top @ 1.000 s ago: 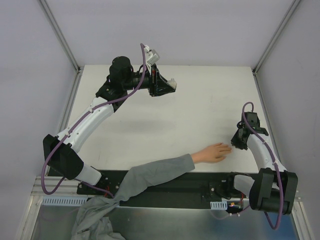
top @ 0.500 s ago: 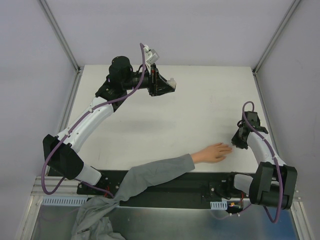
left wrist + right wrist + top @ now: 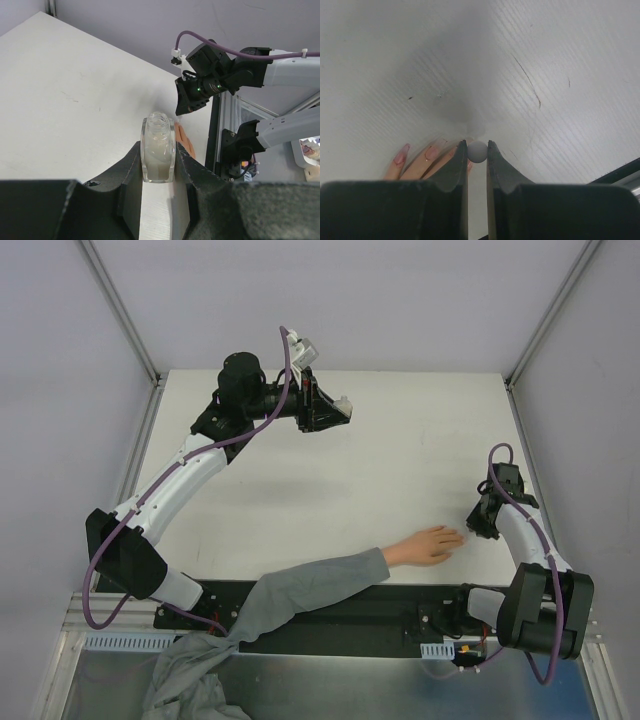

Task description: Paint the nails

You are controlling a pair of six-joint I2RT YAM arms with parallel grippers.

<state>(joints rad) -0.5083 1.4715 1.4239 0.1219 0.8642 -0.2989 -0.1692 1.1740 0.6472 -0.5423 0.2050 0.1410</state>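
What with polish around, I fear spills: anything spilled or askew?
No spill. The bottle sits uncapped in the left gripper, far from the hand. Faint scratches mark the table beyond the grey knob in the right gripper.

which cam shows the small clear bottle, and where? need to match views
Top external: bottle in the left gripper, far middle of the table.
Left wrist: picture centre, between the fingers.
Right wrist: not in it.
Shared landmark: right gripper beside the hand; upper right in left wrist view, pinching a grey knob in its own.
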